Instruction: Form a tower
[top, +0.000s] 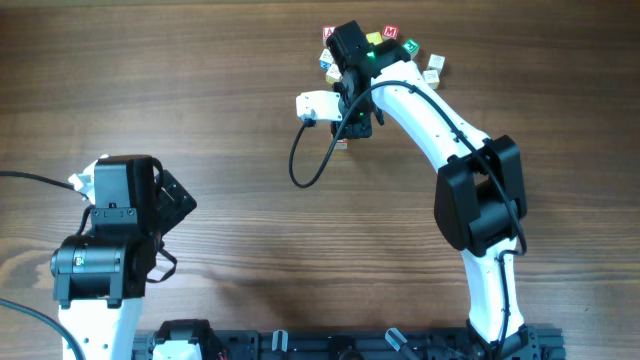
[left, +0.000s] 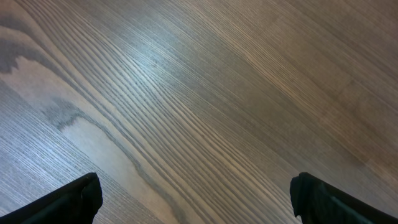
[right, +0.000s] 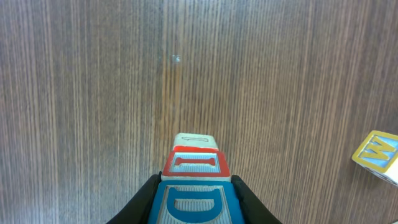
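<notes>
in the right wrist view the tower stands straight ahead of the camera: a pale cube lowest, a red i cube on it, and a blue d cube on top. the right gripper is narrowed onto the blue d cube, one dark finger pressed to each side. this looks like the placing step, the top cube seated but not yet let go. the next move calls for a gentle parting of the jaws and a straight lift, since any sideways drag could shear the cubes; the three edges do not line up exactly from here, though i cannot tell whether that is lean or only the angle. a loose w cube lies to the right of the tower, apart from it. in the overhead view the right arm hides the tower almost wholly, and a cluster of loose letter cubes sits just beyond the tower toward the far edge, close enough to matter on a wide retreat. the left arm is parked well apart from the tower, at the near left. in the left wrist view the left gripper hangs fully spread and empty over bare table, nowhere near the tower.
</notes>
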